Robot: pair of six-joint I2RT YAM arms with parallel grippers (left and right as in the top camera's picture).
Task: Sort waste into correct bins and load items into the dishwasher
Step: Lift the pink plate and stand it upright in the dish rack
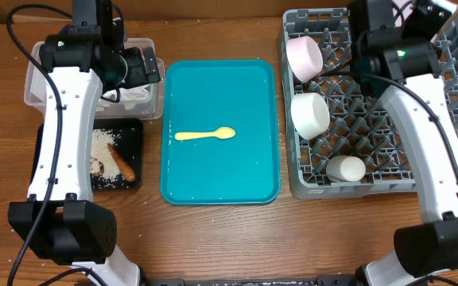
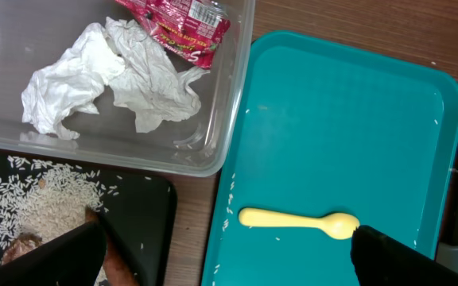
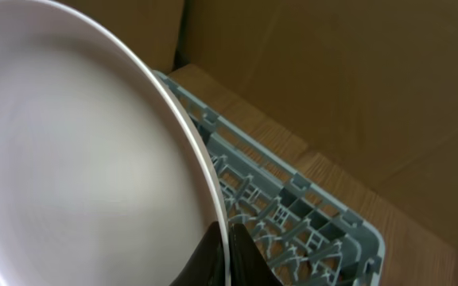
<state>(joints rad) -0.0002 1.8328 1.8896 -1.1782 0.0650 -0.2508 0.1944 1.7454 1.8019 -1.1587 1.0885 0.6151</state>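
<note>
Left gripper [image 2: 227,242], fingers spread wide with nothing between them, hangs where my clear rectangular plastic tub [image 2: 230,103], shallow black rectangular tray [image 2: 153,210] and teal serving tray [image 2: 348,119] come close together. Inside the tub lie the crumpled white paper napkin [image 2: 110,79] and, at its one o'clock, the small red-and-white wrapper [image 2: 185,24]. The black tray, at six o'clock of the tub, carries scattered white rice [image 2: 42,199] and a brown chunk [image 1: 122,164]. The yellow plastic spoon [image 2: 296,222] lies alone near the middle of the teal tray, its bowl end toward three o'clock.

Right gripper [image 3: 225,250] is clamped on the rim of the round white plate [image 3: 70,159], which I hold tilted over the large square grey plastic dish rack [image 3: 293,214]. Whether the plate touches the rack I cannot tell. Seen from overhead, the rack stands at three o'clock of the teal tray. Along its nine o'clock side rest a pink bowl [image 1: 304,57] on its side, a white bowl [image 1: 310,114] at six o'clock of the first, and a small white cup [image 1: 346,168] at five o'clock of the second.
</note>
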